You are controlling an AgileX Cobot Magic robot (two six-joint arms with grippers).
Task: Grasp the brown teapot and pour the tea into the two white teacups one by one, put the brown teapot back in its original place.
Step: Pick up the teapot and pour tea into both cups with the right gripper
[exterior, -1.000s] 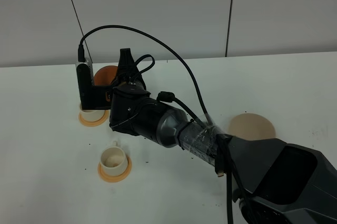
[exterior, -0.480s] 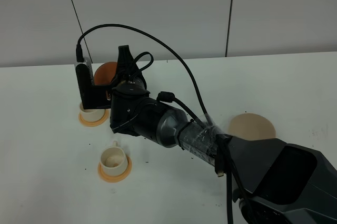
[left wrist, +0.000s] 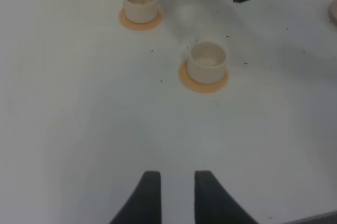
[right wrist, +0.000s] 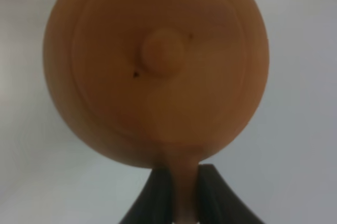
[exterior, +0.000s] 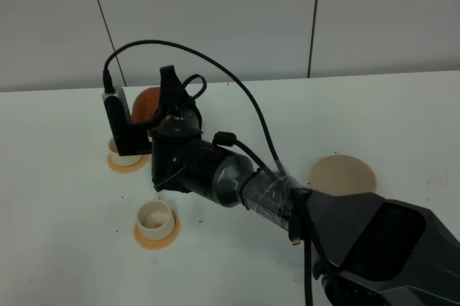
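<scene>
Right wrist view: right gripper [right wrist: 179, 190] clamps the brown teapot [right wrist: 158, 77] by its handle, pouring into the far cup [left wrist: 140, 4], 11 o'clock of the near cup [left wrist: 207, 62]; coaster [exterior: 343, 174] return remains. Left gripper [left wrist: 172, 192] parted, empty.

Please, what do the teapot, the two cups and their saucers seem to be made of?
The brown teapot is probably unglazed clay: its reddish-brown lid and body look matte, with no shine. The two white teacups are likely glazed ceramic, with smooth cream-white walls, though blur hides any gloss. The saucers are orange-tan, flat and dull, perhaps wood or cork; I cannot tell which.
</scene>
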